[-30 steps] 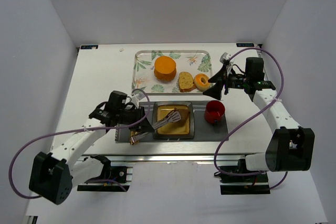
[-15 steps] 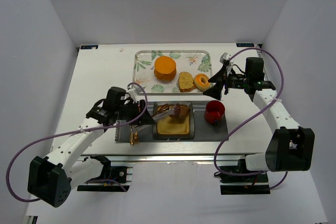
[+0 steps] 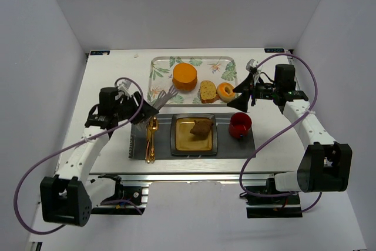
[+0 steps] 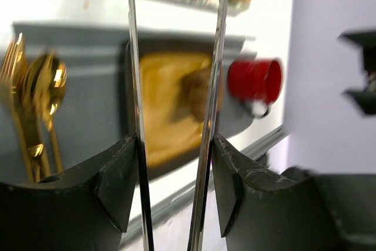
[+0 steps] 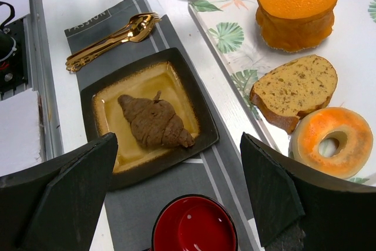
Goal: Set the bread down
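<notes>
The bread, a brown croissant (image 3: 201, 127), lies on the square dark-rimmed yellow plate (image 3: 176, 148) on the grey placemat. It also shows in the right wrist view (image 5: 154, 121) and, blurred, in the left wrist view (image 4: 197, 89). My left gripper (image 3: 136, 109) is half open, holding metal tongs (image 3: 161, 98), whose two arms stand apart and empty (image 4: 134, 57). It hangs left of and behind the plate, clear of the croissant. My right gripper (image 3: 241, 95) is open and empty above the tray's right end, behind the red cup.
A leaf-patterned tray (image 3: 158, 72) at the back holds an orange cake (image 3: 184, 76), a bread slice (image 3: 207, 91) and a doughnut (image 3: 225, 91). A red cup (image 3: 240, 124) stands right of the plate. Gold cutlery (image 3: 150, 139) lies left of it on the placemat (image 3: 235, 145).
The tongs carried the croissant over the plate and let it go there. My left gripper then drew back to the left and rear with the empty tongs. The right arm has not moved.
</notes>
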You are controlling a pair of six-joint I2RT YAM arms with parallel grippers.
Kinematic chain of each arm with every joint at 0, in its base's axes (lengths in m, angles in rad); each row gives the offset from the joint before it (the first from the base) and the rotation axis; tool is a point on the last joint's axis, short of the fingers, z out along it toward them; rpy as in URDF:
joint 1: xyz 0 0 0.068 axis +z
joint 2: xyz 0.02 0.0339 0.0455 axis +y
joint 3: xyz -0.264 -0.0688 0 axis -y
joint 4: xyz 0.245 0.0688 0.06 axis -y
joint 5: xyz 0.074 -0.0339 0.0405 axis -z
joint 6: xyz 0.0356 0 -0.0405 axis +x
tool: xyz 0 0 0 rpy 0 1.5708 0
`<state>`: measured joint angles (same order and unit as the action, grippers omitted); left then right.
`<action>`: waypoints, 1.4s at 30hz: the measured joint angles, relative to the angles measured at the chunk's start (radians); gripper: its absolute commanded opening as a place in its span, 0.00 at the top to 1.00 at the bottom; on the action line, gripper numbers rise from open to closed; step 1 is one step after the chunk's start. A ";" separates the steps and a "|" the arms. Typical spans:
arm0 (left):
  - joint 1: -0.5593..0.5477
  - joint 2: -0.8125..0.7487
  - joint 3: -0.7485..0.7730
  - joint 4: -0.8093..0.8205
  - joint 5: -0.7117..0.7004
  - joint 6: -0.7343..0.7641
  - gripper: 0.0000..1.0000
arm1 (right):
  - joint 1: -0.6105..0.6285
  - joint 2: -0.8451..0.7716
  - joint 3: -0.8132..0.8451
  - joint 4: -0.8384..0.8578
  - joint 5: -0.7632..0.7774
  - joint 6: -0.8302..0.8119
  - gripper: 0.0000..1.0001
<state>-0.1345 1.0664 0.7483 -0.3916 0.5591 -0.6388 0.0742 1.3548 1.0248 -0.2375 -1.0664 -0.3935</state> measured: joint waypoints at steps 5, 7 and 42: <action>0.011 0.192 0.081 0.164 0.023 -0.106 0.40 | 0.000 0.000 0.000 0.001 -0.004 0.000 0.11; 0.011 0.279 0.131 0.196 0.024 -0.137 0.41 | 0.000 0.000 0.000 0.002 -0.004 0.000 0.11; 0.116 0.296 0.227 0.405 0.158 -0.318 1.00 | 0.000 -0.006 -0.010 0.030 -0.003 0.022 0.11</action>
<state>-0.0185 1.3621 0.9749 0.0132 0.7170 -0.9569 0.0742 1.3491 1.0153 -0.2077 -1.0691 -0.3714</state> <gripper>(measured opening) 0.370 0.895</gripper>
